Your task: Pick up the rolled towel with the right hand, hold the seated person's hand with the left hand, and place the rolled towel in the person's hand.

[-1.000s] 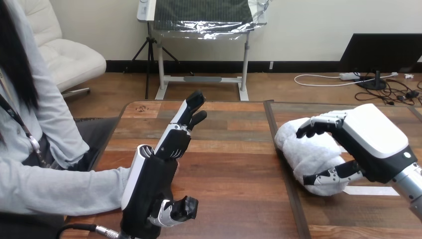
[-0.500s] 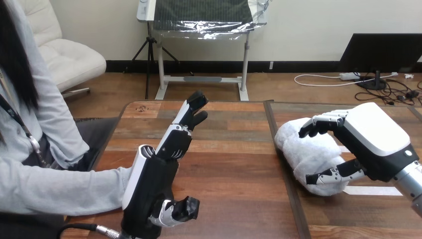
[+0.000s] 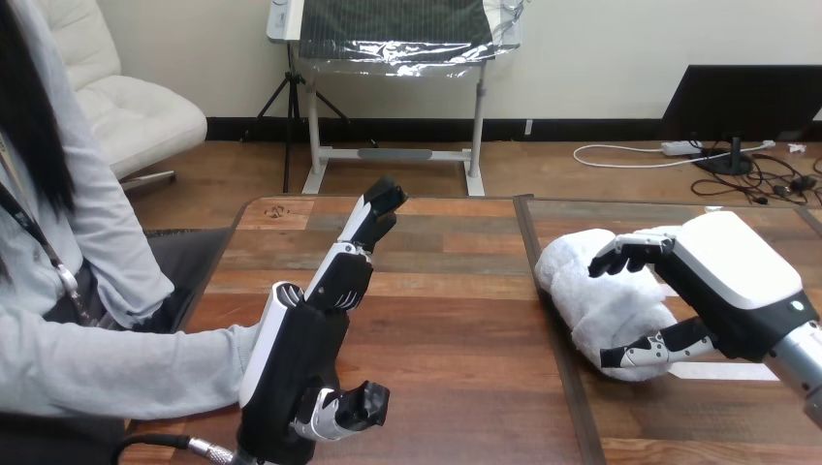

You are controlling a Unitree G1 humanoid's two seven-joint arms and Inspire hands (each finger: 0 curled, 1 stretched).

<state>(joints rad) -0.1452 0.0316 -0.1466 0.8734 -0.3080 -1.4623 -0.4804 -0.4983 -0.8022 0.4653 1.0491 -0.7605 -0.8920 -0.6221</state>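
The white rolled towel [image 3: 589, 291] lies on the right half of the wooden table [image 3: 446, 329]. My right hand [image 3: 729, 281] comes at it from the right, with fingers curled over its top and the thumb against its near side. My left hand [image 3: 296, 360] stands on edge at the left front, fingers straight and pointing up and away, thumb bent low. The person's grey sleeve [image 3: 126, 363] reaches in from the left and ends right behind that palm. The person's hand itself is hidden by my left hand, so I cannot tell whether they touch.
A dark seam [image 3: 545, 291] runs front to back between two tabletops, just left of the towel. A white strip [image 3: 725, 371] lies flat on the table under my right wrist. The person sits close at the left edge.
My right hand has slid a little right and down on the towel, its fingers curling lower over the top. The left hand has barely moved.
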